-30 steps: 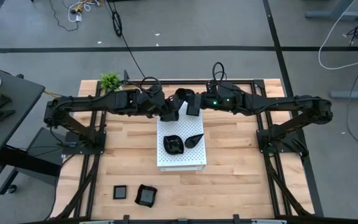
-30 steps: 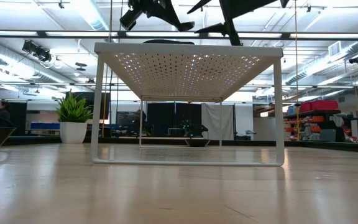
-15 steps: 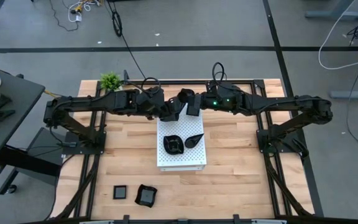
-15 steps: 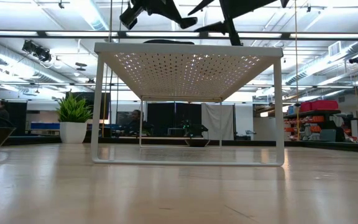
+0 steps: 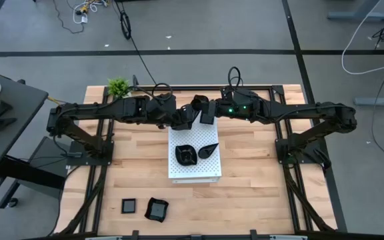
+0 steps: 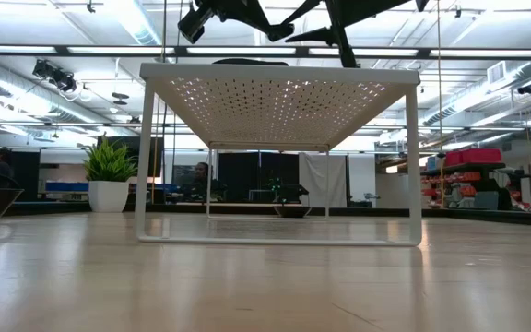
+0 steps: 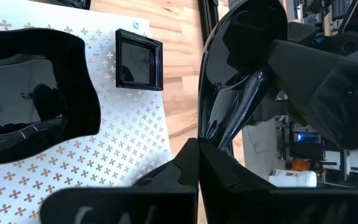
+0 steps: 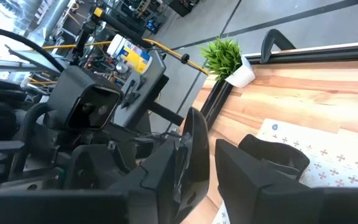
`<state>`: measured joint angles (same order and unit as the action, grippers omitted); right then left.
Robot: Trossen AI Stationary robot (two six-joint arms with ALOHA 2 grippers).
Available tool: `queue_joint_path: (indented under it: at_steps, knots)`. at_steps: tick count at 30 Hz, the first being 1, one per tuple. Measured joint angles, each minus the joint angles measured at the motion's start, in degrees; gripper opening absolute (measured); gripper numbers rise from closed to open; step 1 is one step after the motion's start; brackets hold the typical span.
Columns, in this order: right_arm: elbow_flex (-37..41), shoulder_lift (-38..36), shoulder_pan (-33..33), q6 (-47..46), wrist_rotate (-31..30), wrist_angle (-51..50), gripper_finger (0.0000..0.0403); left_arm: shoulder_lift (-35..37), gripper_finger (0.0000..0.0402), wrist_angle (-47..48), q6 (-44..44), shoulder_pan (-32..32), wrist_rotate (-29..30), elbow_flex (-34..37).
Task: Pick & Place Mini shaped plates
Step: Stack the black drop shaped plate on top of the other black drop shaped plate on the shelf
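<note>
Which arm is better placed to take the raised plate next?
Right, probably: its gripper straddles the plate that the left gripper pinches above the board's far edge.

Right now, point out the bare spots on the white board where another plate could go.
The board's near strip, below the wavy plate and the leaf plate, is bare. Its far end is crowded: both end effectors meet there over a plate, left, right. On the table, the wood right of the board is free too.

No text, label or number can be read.
</note>
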<state>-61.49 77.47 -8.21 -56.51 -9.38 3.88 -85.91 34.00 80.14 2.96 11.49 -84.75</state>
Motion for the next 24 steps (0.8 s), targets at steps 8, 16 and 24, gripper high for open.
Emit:
queue_joint_path:
  at_steps: [8, 16, 24]
  knots:
    - [0.02, 0.0, 0.0, 0.22, 1.27, 0.0, 0.0105, 0.0, 0.0002, -0.3, 0.02, 0.02, 0.02, -0.02]
    - [0.02, -0.02, 0.0, 0.22, 1.29, 0.02, 0.01, 0.0, 0.0003, -2.38, -0.75, 0.02, 0.02, -0.07]
    - [0.02, -0.02, 0.02, 0.1, 1.43, 0.02, 0.0099, 0.02, 0.0003, -2.49, -1.25, 0.02, 0.02, -0.07]
